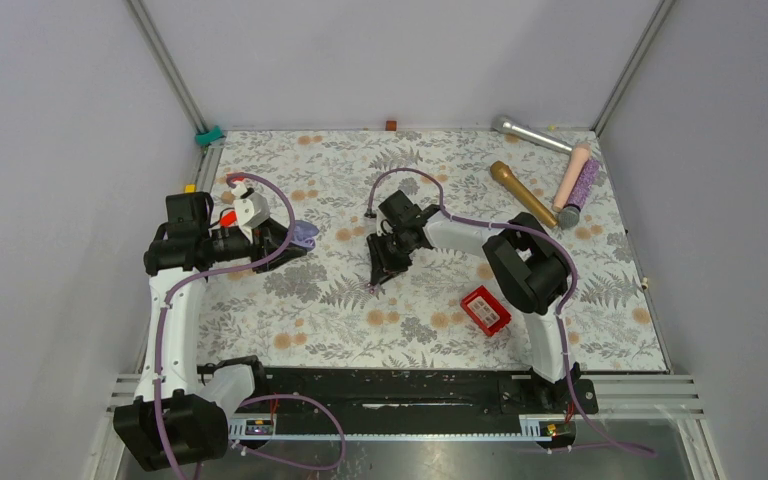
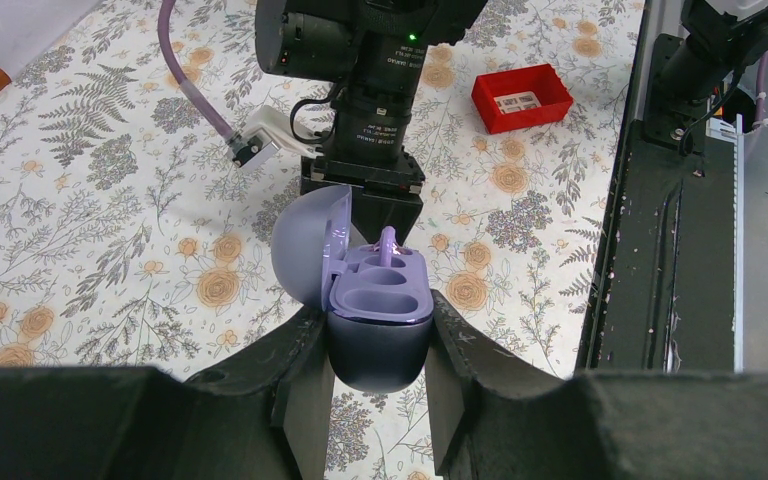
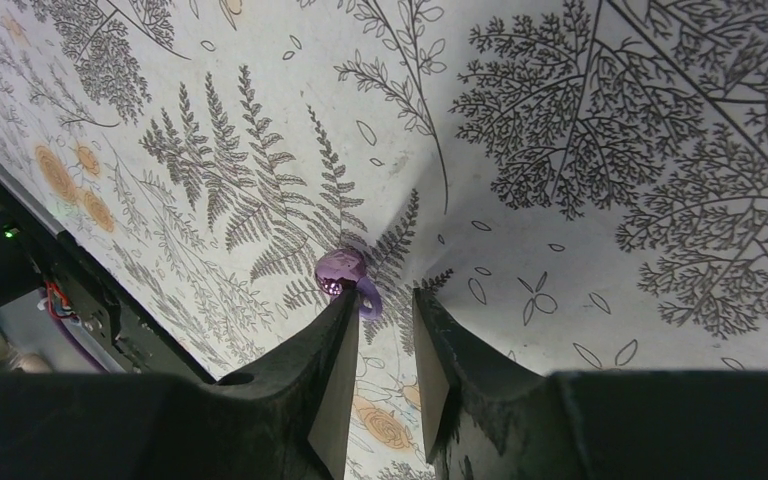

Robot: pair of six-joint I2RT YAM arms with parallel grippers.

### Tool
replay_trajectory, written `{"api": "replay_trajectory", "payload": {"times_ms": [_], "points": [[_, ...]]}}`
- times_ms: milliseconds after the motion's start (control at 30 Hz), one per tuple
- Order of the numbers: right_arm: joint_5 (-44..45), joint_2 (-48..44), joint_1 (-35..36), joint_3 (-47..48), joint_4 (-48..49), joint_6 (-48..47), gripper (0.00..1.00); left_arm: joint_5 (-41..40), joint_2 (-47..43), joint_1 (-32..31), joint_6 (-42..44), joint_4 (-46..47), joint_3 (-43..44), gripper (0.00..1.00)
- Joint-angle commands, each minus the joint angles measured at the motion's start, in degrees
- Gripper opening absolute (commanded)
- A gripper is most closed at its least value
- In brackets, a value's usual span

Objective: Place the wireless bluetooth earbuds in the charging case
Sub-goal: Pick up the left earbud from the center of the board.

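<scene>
Purple earbud — on cloth, just beyond right tool.

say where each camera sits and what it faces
top external: above and behind the robot, looking down on the table; left arm and right arm show
left wrist: looks along the left gripper at the open purple case it clamps, right arm beyond
right wrist: looks down past the right gripper at a purple earbud
shared: top and left wrist both show the red box

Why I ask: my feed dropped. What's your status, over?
Left gripper shut on open purple case, one slot empty. Right gripper at purple earbud on cloth, grip unclear. Nothing in the way.
</scene>
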Motion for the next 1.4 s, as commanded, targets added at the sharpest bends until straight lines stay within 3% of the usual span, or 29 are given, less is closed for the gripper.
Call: {"api": "replay_trajectory", "payload": {"times_ms": [0,367,667,1000,1367], "points": [[-0.98,2.19,0.64,0.52,0.34,1.07,0.34,3.44,-1.0,0.39,1.47,0.86,0.03,0.0],[-7.14,2.8,0.82,-1.12,5.73,4.7,0.28,3.46,-1.09,0.43,1.52,0.85,0.02,0.0],[-12.23,1.58,0.83,-3.36,11.36,6.03,0.12,3.42,-1.24,0.55,1.51,0.88,-0.05,0.0],[-11.54,-6.72,-0.68,-1.97,10.0,0.62,0.13,3.59,-1.1,0.56,1.49,0.82,-0.01,0.0],[-6.1,-20.07,-6.91,-1.97,7.66,-7.43,0.14,7.4,1.9,0.53,2.1,0.58,0.77,0.0]]}}
